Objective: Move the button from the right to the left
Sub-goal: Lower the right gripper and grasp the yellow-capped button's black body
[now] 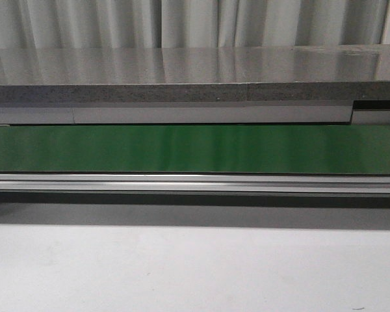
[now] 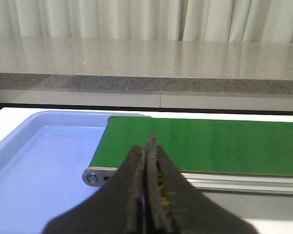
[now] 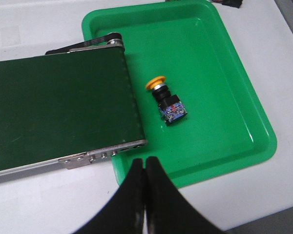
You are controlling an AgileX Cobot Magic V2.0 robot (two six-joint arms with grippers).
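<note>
yellow-capped button (image 3: 167,103) on its side in the green tray (image 3: 234,87), centre of the right wrist frame.
it lies beside the conveyor belt (image 3: 58,112); right gripper (image 3: 145,168) pressed together, empty; left gripper (image 2: 147,161) pressed together over a blue tray (image 2: 34,161).

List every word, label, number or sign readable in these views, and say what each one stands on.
No readable text in any view.
The button in the green tray: small blue and red marks on its black body, too small and blurred to read.
The conveyor belt, blue tray and both grippers: no markings visible.
</note>
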